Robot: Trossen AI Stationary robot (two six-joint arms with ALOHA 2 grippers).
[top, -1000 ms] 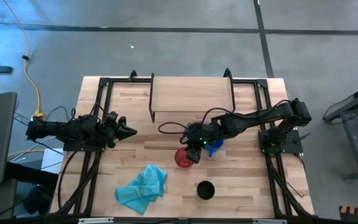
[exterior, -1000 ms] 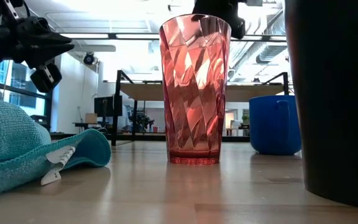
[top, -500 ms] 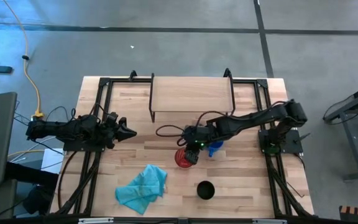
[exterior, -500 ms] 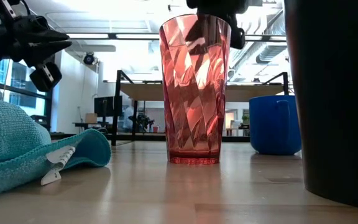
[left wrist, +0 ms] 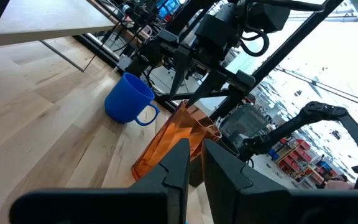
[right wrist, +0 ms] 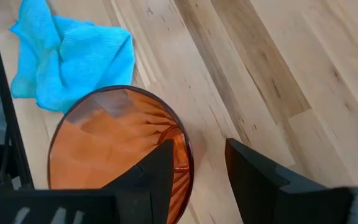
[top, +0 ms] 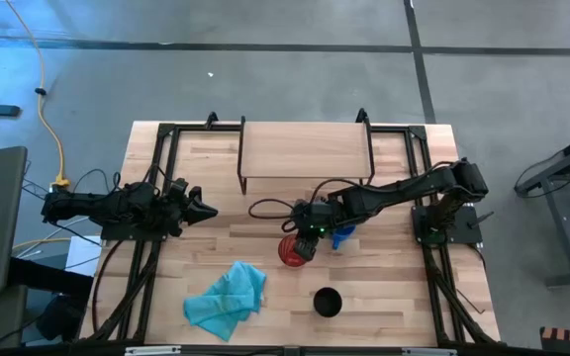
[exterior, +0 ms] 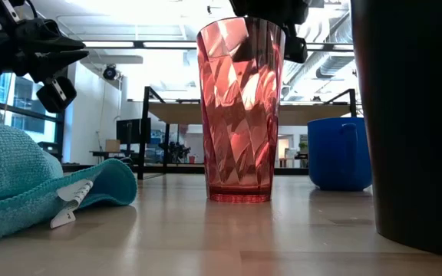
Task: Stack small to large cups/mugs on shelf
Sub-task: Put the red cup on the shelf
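Dark jointed arms — black cables

The pale wooden desk (top: 265, 222) shows a smooth, faintly satin finish with visible plank grain. At centre of the low view stands the tall translucent red-orange plastic tumbler (exterior: 240, 111) — glossy, its wall cut in diamond facets that catch the light. The teal cloth (exterior: 29, 180), lower left there, looks soft and nubbly, matt, with a small white label. The blue handled mug (left wrist: 129, 99) is smooth with a dull sheen. The black cylindrical cup (exterior: 413, 123) is matt. The low shelf (top: 305, 150) pairs a light wooden board with thin black metal legs — matt.
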